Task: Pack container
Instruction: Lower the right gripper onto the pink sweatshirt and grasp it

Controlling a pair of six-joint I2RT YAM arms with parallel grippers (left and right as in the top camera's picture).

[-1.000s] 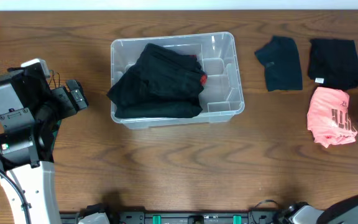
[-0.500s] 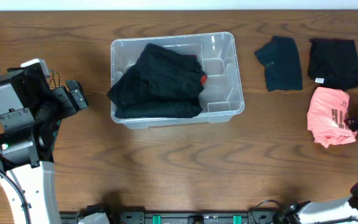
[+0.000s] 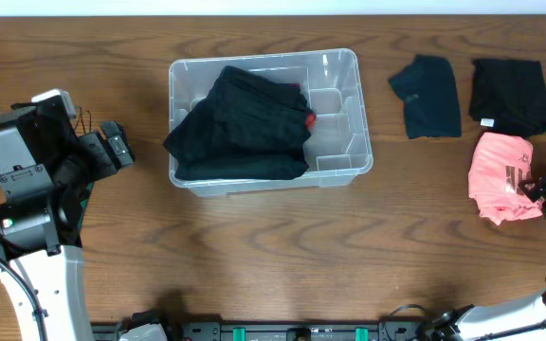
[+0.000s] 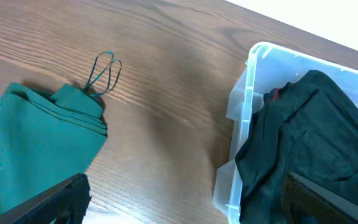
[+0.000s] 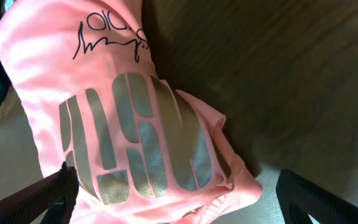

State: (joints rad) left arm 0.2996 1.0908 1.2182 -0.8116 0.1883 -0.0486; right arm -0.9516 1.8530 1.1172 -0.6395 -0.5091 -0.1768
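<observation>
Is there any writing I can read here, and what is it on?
Nothing here reads with certainty.
Large silver block letters on the pink folded garment: seen sideways and creased, not legible.
Black handwritten script on the same garment: an unreadable scrawl.
Small white tag on the black folded garment: too small to read.
</observation>
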